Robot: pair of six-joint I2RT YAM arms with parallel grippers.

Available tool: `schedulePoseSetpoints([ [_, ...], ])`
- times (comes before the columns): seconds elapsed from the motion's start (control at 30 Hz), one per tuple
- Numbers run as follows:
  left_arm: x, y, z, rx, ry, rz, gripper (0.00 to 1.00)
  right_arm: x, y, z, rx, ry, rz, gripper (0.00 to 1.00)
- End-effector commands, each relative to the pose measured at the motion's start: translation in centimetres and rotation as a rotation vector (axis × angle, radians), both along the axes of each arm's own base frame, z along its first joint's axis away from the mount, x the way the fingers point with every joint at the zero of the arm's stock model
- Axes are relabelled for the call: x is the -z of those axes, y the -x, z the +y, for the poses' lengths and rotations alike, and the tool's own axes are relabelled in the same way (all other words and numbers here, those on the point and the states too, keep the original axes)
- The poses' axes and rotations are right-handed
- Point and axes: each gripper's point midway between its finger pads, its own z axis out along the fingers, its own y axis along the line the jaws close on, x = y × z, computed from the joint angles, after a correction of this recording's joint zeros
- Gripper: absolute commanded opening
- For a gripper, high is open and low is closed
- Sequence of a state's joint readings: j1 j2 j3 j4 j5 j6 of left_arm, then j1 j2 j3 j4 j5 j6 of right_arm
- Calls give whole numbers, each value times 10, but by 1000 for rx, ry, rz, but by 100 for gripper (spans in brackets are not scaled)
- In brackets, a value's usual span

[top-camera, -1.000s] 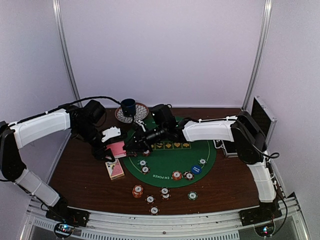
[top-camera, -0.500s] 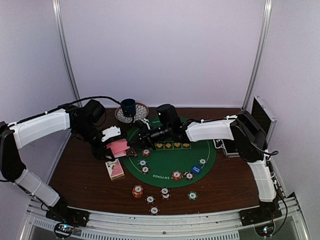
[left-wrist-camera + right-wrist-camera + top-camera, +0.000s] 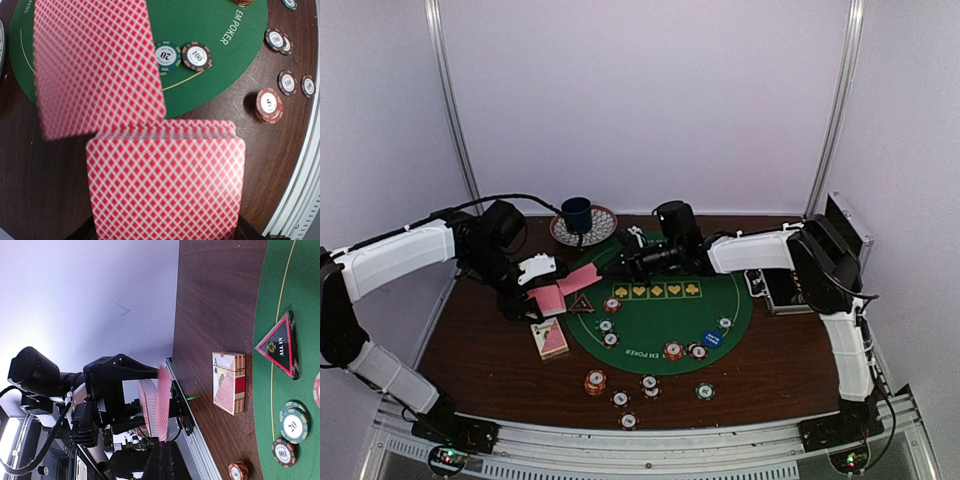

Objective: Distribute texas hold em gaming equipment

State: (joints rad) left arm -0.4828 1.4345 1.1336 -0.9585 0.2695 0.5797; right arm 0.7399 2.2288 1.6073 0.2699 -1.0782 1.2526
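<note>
On round green felt [image 3: 665,320]: "EM POKER".
Triangle [image 3: 279,346]: black, red-rimmed, "ALL IN".
Striped chips [image 3: 197,55]: "20", "100".
Left gripper [image 3: 532,298]: clamps lattice-backed deck [image 3: 165,185].
Right gripper [image 3: 618,264]: pinches one card [image 3: 582,278].

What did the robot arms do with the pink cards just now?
The right gripper drew back to the right, pulling one pink card off the deck. The left gripper kept holding the deck in place. The chips and card box did not move.
</note>
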Motion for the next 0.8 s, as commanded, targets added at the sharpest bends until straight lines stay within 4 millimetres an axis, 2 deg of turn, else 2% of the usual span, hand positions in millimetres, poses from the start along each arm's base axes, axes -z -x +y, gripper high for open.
schedulePoseSetpoints([
  [0.0,-9,1,5,3,14,-33,6,-21,-13,-5,16,-30,-62,0],
  [0.37,-12,6,9,-4,16,-30,5,32,-52,16,45,74,-80,0],
  [0.47,-12,7,10,-3,14,-28,5,52,-64,22,60,108,-81,0],
  [0.77,-12,7,9,-1,20,-24,5,97,-96,24,140,227,-140,0],
])
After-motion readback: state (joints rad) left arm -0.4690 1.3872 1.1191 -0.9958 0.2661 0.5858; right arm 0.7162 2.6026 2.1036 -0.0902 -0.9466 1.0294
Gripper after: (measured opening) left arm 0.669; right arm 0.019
